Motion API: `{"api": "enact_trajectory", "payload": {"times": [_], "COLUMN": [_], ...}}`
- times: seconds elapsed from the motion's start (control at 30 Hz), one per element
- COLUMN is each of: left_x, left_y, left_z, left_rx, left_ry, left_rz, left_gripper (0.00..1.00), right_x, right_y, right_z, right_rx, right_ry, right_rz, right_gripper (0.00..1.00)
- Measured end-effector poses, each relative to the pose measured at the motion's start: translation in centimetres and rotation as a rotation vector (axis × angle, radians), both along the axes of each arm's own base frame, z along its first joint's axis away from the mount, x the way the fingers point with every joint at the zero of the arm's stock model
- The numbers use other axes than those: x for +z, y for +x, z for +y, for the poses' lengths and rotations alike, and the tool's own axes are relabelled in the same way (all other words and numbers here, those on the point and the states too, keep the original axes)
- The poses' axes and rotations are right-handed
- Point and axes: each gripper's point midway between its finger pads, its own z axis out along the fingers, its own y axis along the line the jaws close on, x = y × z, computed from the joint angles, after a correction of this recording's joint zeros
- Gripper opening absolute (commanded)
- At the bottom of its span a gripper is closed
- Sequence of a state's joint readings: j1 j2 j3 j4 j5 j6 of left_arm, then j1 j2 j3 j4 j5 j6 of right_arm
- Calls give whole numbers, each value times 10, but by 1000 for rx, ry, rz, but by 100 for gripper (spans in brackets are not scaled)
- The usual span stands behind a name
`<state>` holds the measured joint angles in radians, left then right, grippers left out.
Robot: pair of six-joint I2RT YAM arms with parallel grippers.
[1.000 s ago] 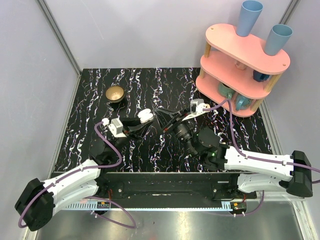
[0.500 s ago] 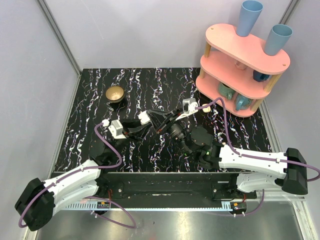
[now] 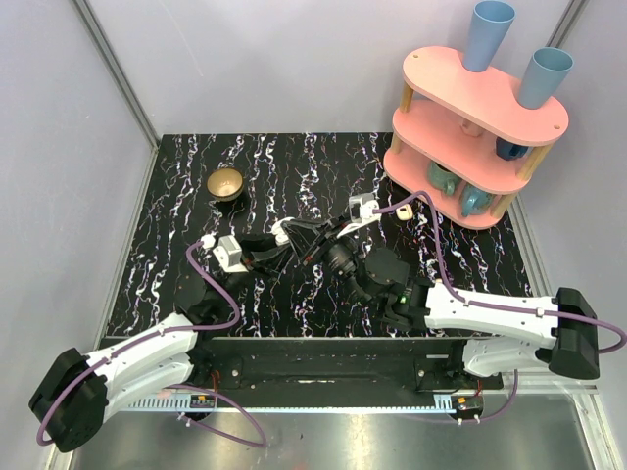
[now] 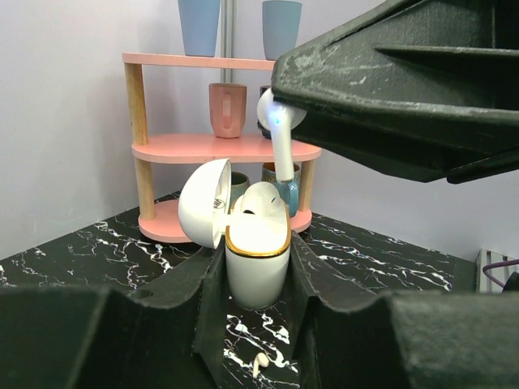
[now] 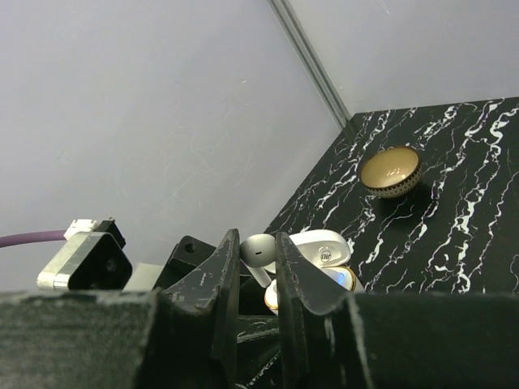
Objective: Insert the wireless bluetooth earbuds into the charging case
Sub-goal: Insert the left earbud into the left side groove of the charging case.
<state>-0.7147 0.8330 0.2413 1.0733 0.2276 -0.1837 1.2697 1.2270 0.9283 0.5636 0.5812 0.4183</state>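
White glossy earbud with short stem (image 4: 280, 138) is pinched at its bulb by the right tool (image 5: 258, 259), fingers pressed onto it from both sides; stem points down. A small blue lit spot shows on the bulb in the left wrist view. Stem tip hangs just above the open mouth of the white rounded charging case with gold rim (image 4: 257, 263); contact w/ the case cannot be confirmed. Case stands upright, clamped at its lower body by the left tool (image 4: 258, 275), one finger on each side, and is held clear of the bench. Its hinged lid (image 4: 204, 203) is swung open to the left in that view. The case's own white interior shows above the rim, next to the hanging stem. A small cream earbud (image 4: 259, 364) lies loose on the black marbled bench (image 3: 176, 215), below and just in front of the case. In the top view both tools meet near bench centre, tips pointing at each other. Brown-and-gold bowl (image 3: 226, 183) stands on the bench to the rear left, well apart from the tools. Pink three-tier wooden shelf (image 3: 460, 88) occupies the rear right corner, w/ two blue cups (image 3: 487, 34) on its top deck and a pink mug (image 4: 227, 109) on a lower deck.
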Motion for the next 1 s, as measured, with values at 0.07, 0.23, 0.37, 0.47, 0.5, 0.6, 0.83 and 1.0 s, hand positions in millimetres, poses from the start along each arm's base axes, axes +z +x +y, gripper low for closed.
{"api": "enact_trajectory", "payload": {"times": [0.07,0.23,0.37,0.47,0.5,0.6,0.83,1.0], "left_x": [-2,-3,-2,-1,-1,0,-1,-1], "left_y": [0,0,0,-1,-1,-1,-1,-1], "left_z": [0,0,0,1,1,1,1,1], "left_rx": [0,0,0,0,0,1,1,2], "left_ry": [3,4,3,1,-1,-2,-1,-1], "left_rz": [3,4,3,1,0,-2,0,0], "left_gripper": [0,0,0,0,0,0,0,0], "right_x": [-5,-11,-15,-18,-19,-22,-23,-24], "right_y": [1,2,3,4,4,4,5,5], "right_z": [2,9,11,12,12,12,13,14], "right_rx": [1,1,1,0,0,-2,-5,-6], "right_ry": [-16,-44,-61,-73,-77,-92,-110,-118], "right_rz": [6,15,20,24,25,27,23,21], "right_gripper": [0,0,0,0,0,0,0,0]}}
